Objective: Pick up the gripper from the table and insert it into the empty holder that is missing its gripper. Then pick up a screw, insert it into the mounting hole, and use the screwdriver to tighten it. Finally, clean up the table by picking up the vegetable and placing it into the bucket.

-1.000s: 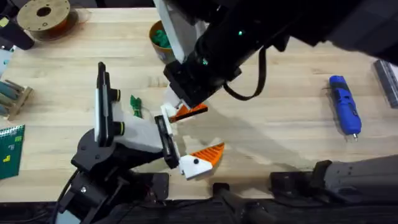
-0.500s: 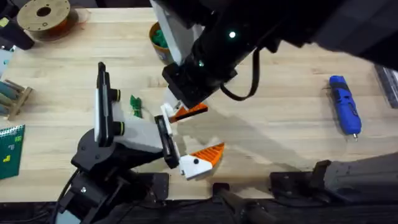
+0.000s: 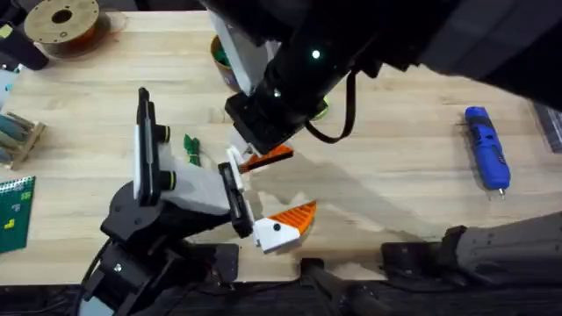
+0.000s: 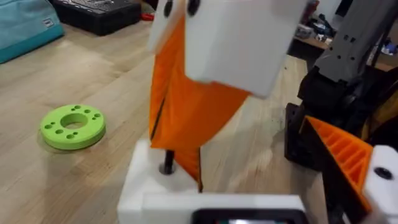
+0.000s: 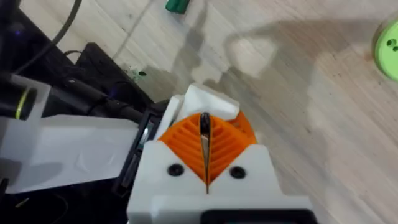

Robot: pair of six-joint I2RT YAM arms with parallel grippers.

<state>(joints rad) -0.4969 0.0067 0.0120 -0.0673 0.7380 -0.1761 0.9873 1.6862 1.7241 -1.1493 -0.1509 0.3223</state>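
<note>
Right gripper [image 3: 256,160] at frame centre, pads pinching dark screw at holder [image 3: 235,167]; left gripper [image 3: 263,197] spread.

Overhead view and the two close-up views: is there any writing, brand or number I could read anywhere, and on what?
No text here can be read.
Teal bag: its small white tag is too blurred to read.
Green board: yellow marks, too small to read.
Blue screwdriver: no lettering can be made out.

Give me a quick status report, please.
Right gripper shut on dark screw, at the white holder. Left gripper holds nothing. Screwdriver untouched.
</note>
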